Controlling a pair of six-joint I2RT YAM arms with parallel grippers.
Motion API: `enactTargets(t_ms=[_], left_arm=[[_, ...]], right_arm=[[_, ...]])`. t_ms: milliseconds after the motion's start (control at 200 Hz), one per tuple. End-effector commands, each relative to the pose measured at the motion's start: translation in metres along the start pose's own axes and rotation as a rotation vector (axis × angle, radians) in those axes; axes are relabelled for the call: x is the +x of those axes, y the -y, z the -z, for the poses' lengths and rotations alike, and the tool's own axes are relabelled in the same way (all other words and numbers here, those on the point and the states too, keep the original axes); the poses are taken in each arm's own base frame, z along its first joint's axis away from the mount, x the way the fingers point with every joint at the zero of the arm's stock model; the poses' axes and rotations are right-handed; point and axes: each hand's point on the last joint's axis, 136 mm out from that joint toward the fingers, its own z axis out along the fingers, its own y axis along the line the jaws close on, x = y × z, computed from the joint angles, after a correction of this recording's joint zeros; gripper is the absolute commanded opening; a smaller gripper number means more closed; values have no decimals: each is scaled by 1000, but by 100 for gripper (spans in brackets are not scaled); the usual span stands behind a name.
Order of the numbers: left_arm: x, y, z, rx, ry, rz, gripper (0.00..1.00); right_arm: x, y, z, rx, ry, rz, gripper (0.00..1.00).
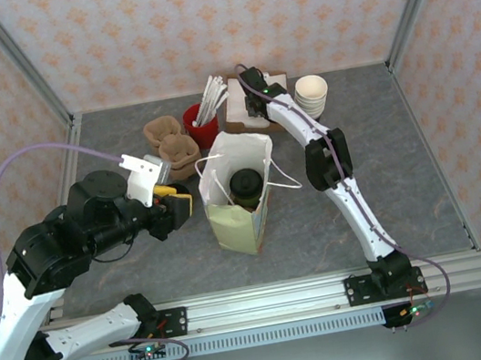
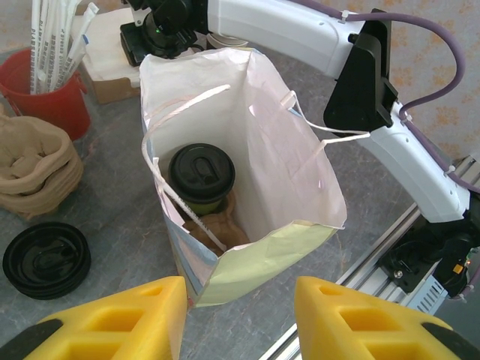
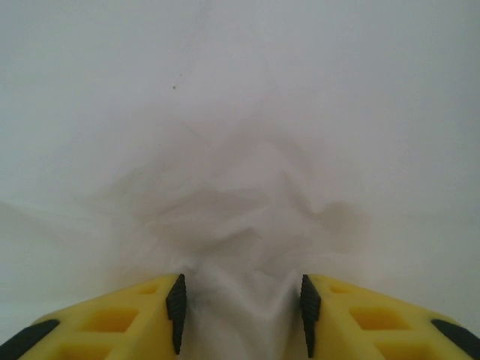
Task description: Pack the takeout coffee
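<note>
white arm links [image 1: 355,202], black joints [image 1: 319,165]; lilac cables [image 1: 33,155]; yellow jaws, black pads [image 3: 175,311]

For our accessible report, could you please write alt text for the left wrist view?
The takeout coffee stands inside the open white paper bag; the left hand hovers open before it, a loose black lid lying nearby.

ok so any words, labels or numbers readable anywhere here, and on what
None can be read.
takeout coffee, black lid: raised moulded marks, too blurred to read.
straw wrappers in the red cup: a few bluish marks, too small to read.
paper bag: plain, no print on the sides that show.
</note>
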Motion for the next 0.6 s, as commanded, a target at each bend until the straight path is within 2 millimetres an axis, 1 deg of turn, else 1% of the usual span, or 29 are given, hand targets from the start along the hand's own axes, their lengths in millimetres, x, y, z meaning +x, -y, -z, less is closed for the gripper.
enactTargets(t_ms=[0,65,160,300,475,596], left_arm=[[2,-3,1,-14,-2,11,43],[3,-3,1,-15,-4,10,43],[3,-3,0,-14,-7,10,43],[3,-2,0,-11,-6,12,43],[3,-2,0,-9,-9,13,43],[4,-1,0,-5,-7,19,43]], right_arm=[[-8,-1,6,-15,12,-11,40],[-13,-3,11,-26,22,-18,37],[-21,-5,18,-44,41,-25,34],[-35,-8,30,-65,79,-37,25],[-50,-10,43,-81,118,-40,23],[-62,-11,56,-93,146,-44,18]])
